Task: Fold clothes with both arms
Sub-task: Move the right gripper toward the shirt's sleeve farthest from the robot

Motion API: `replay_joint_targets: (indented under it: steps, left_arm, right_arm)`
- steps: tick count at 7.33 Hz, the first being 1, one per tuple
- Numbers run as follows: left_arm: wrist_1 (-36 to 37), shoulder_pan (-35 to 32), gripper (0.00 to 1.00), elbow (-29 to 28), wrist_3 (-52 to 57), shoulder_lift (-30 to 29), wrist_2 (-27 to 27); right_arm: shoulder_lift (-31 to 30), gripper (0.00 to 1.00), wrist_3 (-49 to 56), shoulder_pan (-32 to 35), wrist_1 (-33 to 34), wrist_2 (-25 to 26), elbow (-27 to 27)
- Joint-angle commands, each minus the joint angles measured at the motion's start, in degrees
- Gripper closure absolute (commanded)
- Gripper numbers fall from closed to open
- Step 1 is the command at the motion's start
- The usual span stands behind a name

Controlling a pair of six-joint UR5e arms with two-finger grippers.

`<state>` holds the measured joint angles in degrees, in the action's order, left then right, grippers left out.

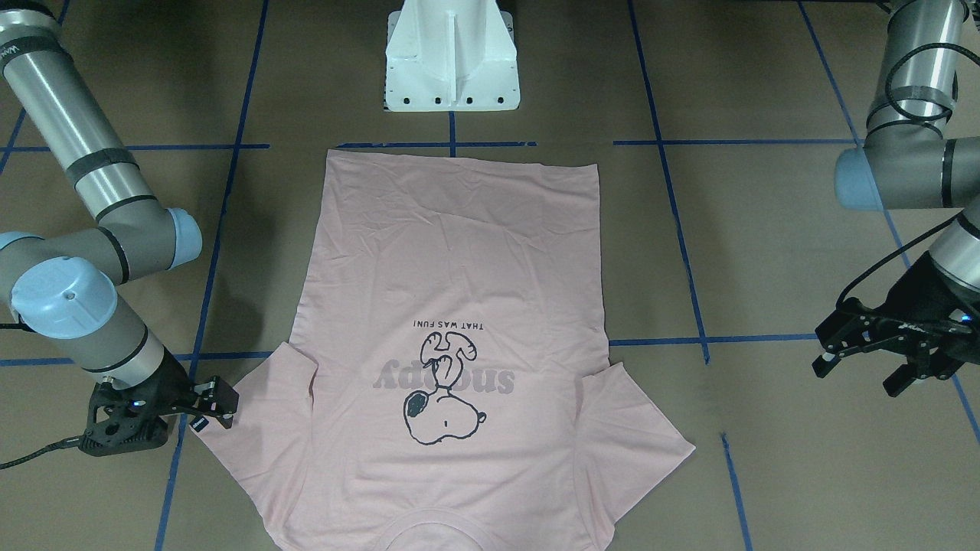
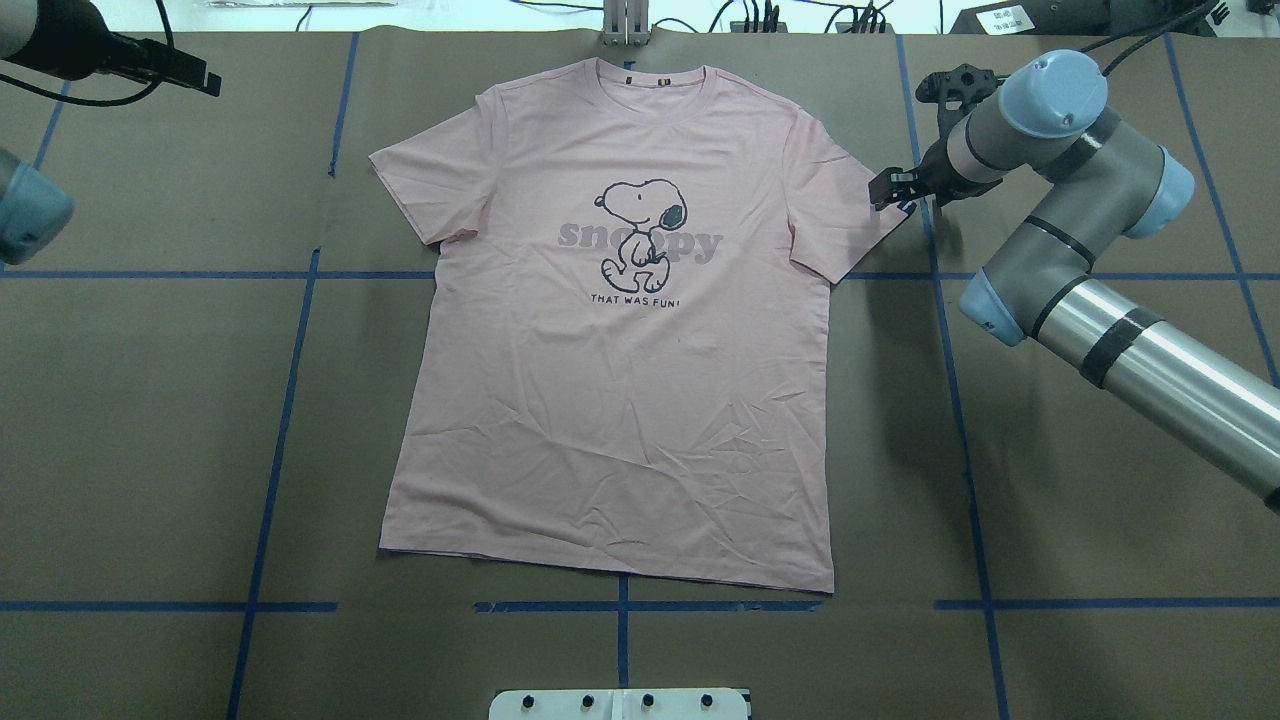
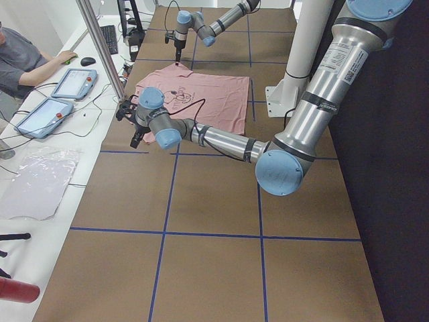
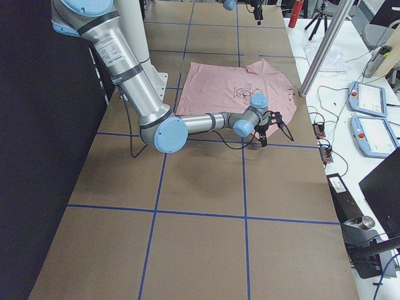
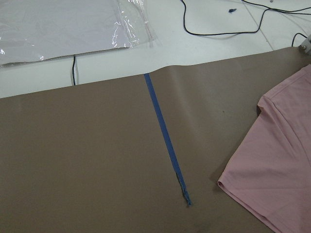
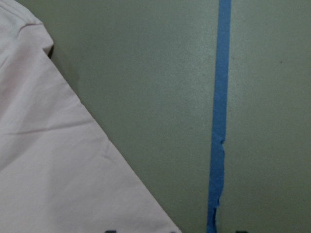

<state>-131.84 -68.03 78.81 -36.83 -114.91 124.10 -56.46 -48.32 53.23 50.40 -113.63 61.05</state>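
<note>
The pale pink T-shirt point(image 2: 610, 400) lies flat and face up on the brown table, cartoon dog print showing, collar at the far side from the robot's base. My right gripper point(image 1: 218, 402) hangs low at the tip of one sleeve, beside its small black tag point(image 1: 200, 423), and stands open. The right wrist view shows that sleeve's edge point(image 6: 48, 160) on bare table. My left gripper point(image 1: 856, 379) hovers open out past the other sleeve point(image 1: 635, 451), well apart from it. That sleeve's hem point(image 5: 272, 165) shows in the left wrist view.
Blue tape lines point(image 2: 285, 400) grid the brown table cover. The white pedestal base point(image 1: 452, 61) stands behind the shirt's hem. A person point(image 3: 27, 60) sits at a side bench with tablets point(image 3: 70, 84); clear plastic point(image 5: 63, 24) and cables lie past the table edge.
</note>
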Motion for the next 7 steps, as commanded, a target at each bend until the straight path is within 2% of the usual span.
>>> replay_joint_targets:
  steps: [1, 2, 3, 7]
  left_arm:
    - [0.0, 0.0, 0.00, 0.1, 0.0, 0.0, 0.0]
    - [-0.1, 0.1, 0.00, 0.0, -0.1, 0.0, 0.0]
    - [0.0, 0.0, 0.00, 0.1, -0.1, 0.0, 0.0]
    - [0.0, 0.0, 0.00, 0.3, -0.3, 0.0, 0.0]
  right_arm:
    - [0.5, 0.77, 0.3, 0.4, 2.6, -0.7, 1.3]
    - [0.5, 0.94, 0.4, 0.4, 2.7, -0.7, 1.6]
    - [0.5, 1.00, 0.5, 0.4, 2.6, -0.7, 1.7]
    - [2.1, 1.00, -0.6, 0.4, 1.8, -2.6, 6.7]
